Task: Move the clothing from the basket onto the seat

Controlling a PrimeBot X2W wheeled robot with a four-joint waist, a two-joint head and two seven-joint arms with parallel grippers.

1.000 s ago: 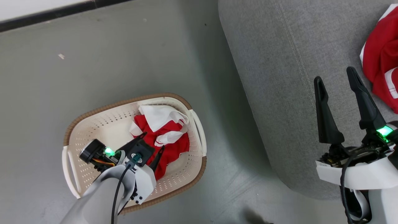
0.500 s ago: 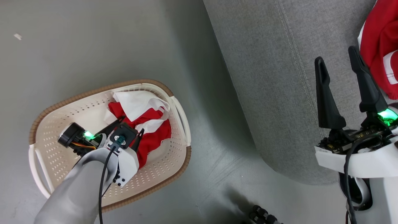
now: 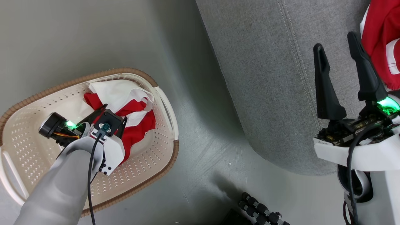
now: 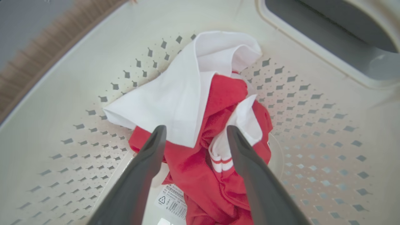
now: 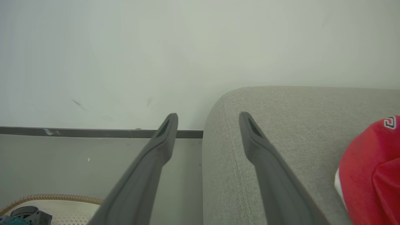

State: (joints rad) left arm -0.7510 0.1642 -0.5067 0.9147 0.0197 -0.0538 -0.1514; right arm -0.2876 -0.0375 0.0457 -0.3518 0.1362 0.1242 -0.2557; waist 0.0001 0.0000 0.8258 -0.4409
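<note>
seat (image 3: 268, 78): big grey sofa seat at the right. it is the goal place, and its left part is free.
basket (image 3: 162, 103): stands on the floor (image 3: 78, 37) at the left, with a strip of floor between it and the seat.
jersey in basket (image 4: 218, 103): red and white, crumpled at the far right side of the basket. it is not yet moved.
left gripper (image 4: 196, 129): jaws wide, holding nothing, pointing down into the basket with one tip on each side of the red fold. whether they touch the cloth i cannot tell.
step, as i judge: go a little lower into the thick red bunch, not only the thin white flap. then close and lift straight up.
risk: the cloth is soft, so a hanging sleeve may catch the basket's edge.
jersey on seat (image 3: 379, 40): lies at the far right of the seat.
right gripper (image 3: 335, 40): jaws wide and empty, over the seat, just beside that jersey. it may stand in the carrying path.
black ribbed part (image 3: 259, 209): on the near floor. i cannot tell what it is.
barcode sticker (image 4: 172, 200): on the basket bottom.
</note>
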